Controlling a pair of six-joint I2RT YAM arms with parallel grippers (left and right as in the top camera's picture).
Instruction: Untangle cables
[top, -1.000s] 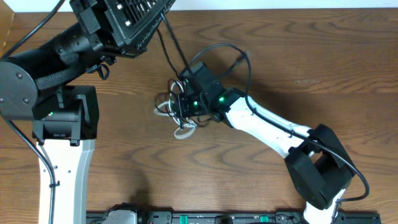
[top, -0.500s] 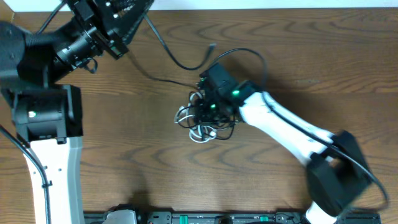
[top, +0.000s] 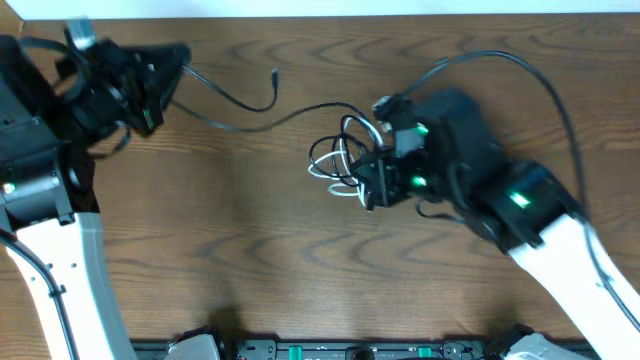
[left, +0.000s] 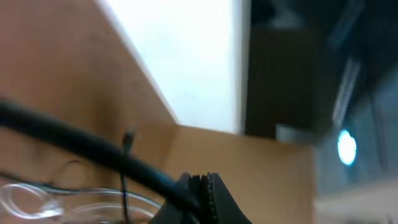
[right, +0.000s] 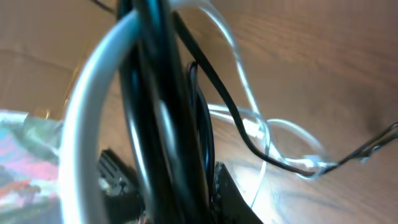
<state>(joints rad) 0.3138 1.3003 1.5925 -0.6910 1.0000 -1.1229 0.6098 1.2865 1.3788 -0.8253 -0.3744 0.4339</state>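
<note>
The wooden table fills the overhead view. The left arm rises along the left edge and bends toward the far left corner. The right arm comes in from the near right and reaches toward the middle.

The left gripper sits at the far left, its jaws closed tight on a black cable. In the left wrist view that cable runs slanting straight into the pinched fingertips. From the gripper it crosses the table to the right and enters the knot. A loose end with a small plug curls up just to the right of the left gripper.

The right gripper is at the near right edge of the knot, jaws narrow and clamped on its strands. The right wrist view shows black strands and a white cable bunched at the fingers.

The knot lies at mid-table, slightly right, as loose black and white loops.
</note>
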